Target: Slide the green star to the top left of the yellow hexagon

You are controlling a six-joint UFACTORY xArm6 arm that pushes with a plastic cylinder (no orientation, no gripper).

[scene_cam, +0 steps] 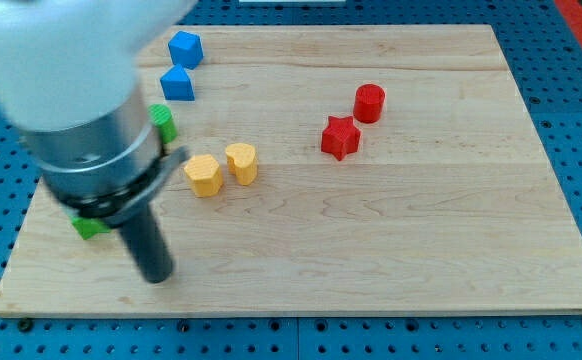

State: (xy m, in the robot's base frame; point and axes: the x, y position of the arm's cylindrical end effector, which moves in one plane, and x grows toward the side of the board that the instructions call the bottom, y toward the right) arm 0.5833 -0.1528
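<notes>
The yellow hexagon (203, 175) lies left of the board's middle, with a second yellow block (241, 162) touching its right side. Two green blocks show, both partly hidden by my arm: one (164, 122) up and left of the hexagon, one (91, 228) down and left of it near the board's left edge. I cannot tell which is the star. My tip (157, 277) rests on the board below and left of the hexagon, to the right of the lower green block and apart from it.
Two blue blocks (184, 48) (177, 84) sit at the board's top left. A red star (339, 137) and a red cylinder (369, 102) lie right of the middle. The wooden board (421, 250) ends in blue pegboard on all sides.
</notes>
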